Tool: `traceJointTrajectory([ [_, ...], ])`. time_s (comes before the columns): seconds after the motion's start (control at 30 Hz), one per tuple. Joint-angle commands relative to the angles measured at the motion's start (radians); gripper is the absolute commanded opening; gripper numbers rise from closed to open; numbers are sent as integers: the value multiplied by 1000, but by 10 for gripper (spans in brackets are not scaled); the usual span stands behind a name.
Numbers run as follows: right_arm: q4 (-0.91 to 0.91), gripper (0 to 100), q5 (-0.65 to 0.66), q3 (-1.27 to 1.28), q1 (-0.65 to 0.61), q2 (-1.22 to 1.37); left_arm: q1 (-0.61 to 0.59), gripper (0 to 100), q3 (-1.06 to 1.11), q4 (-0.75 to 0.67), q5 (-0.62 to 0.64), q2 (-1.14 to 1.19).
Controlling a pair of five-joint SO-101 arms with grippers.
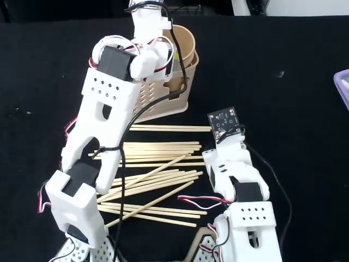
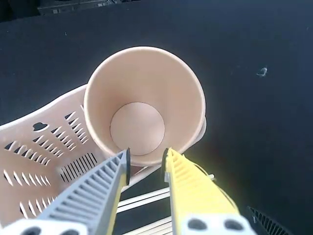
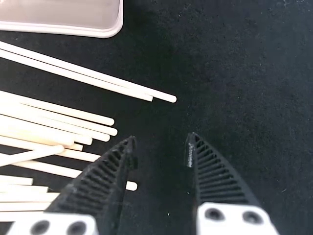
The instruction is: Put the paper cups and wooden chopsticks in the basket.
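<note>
A tan paper cup (image 1: 185, 41) (image 2: 146, 98) stands upright in one corner of the cream slotted basket (image 1: 163, 101) (image 2: 34, 147) at the back of the table. My left gripper (image 2: 147, 160) hovers open over the cup's near rim, with the rim in the gap between the fingers. Many wooden chopsticks (image 1: 158, 164) (image 3: 58, 115) lie in a loose pile on the black table in front of the basket. My right gripper (image 3: 159, 147) is open and holds nothing. It sits low over bare table just beside the pile's right ends.
A purple container's edge (image 1: 343, 84) shows at the far right. The left arm (image 1: 103, 114) stretches over the pile's left part. Both arm bases and cables (image 1: 207, 199) sit at the front edge. Bare black table lies to the right of the basket.
</note>
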Motion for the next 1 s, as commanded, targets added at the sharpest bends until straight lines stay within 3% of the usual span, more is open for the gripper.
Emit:
traceJointTrajectory([
  [0.0, -17, 178, 2, -5, 8, -19, 4, 134, -44, -23, -11, -87],
  [0.23, -15, 178, 2, -5, 8, -19, -64, 134, -33, 44, -124, -278],
  [0.4, 58, 180, 2, -65, 12, -21, -196, 134, -27, 264, -158, -371],
  [0.53, 261, 180, 11, -269, 3, -15, -410, 133, 206, 256, -158, -437],
  [0.7, 446, 180, 236, -420, -28, -10, -601, 133, 659, 252, -198, -514],
  [0.8, 552, 180, 373, -420, -140, -8, -654, 133, 935, 147, -296, -565],
  [0.97, 601, 180, 381, -418, -338, 67, -743, 133, 1369, -261, -244, -718],
])
